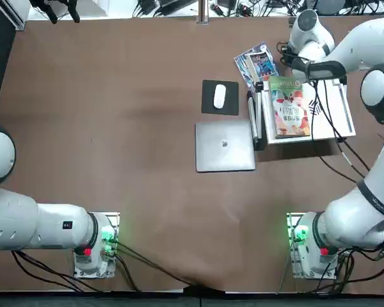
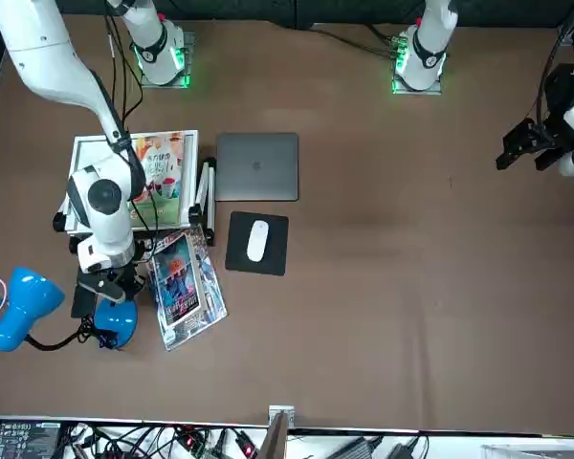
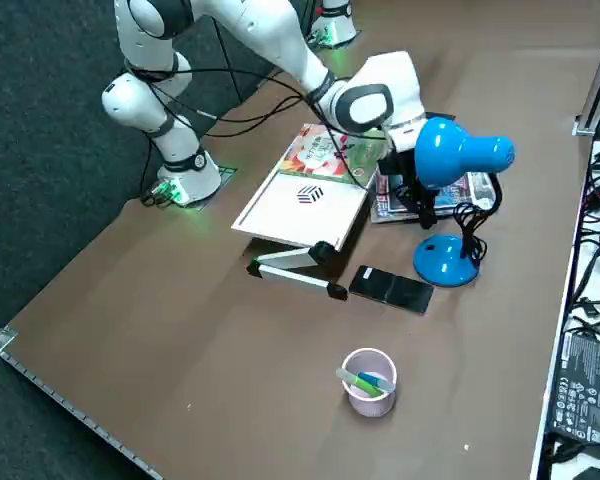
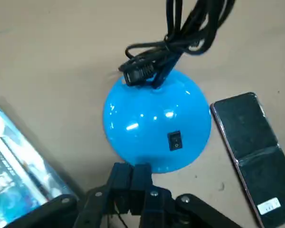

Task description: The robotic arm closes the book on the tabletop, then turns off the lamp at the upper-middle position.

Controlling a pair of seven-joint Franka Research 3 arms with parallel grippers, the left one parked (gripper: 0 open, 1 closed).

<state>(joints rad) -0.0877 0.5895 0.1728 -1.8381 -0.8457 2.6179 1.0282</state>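
Observation:
The book [image 1: 288, 109] lies closed, green cover up, on a white tilted stand [image 1: 333, 115] on the brown tabletop [image 1: 115, 128]. The lamp's round blue base [image 4: 156, 121] stands beyond the book, with a small black switch [image 4: 175, 140] on its dome. Its blue head [image 3: 460, 150] hangs on a black bendy stem. My right gripper [image 4: 131, 171] hovers shut just over the base's near rim, a little aside from the switch, holding nothing. In the front view the gripper [image 2: 105, 287] is right above the base [image 2: 113, 323]. The lamp is out of the top view.
A black phone [image 4: 251, 142] lies beside the lamp base. Glossy magazines [image 2: 184, 282] sit on its other side. A grey laptop [image 1: 224, 146] and a mouse [image 1: 219, 96] on a black pad lie left of the book. A pink-rimmed cup [image 3: 368, 380] stands further along.

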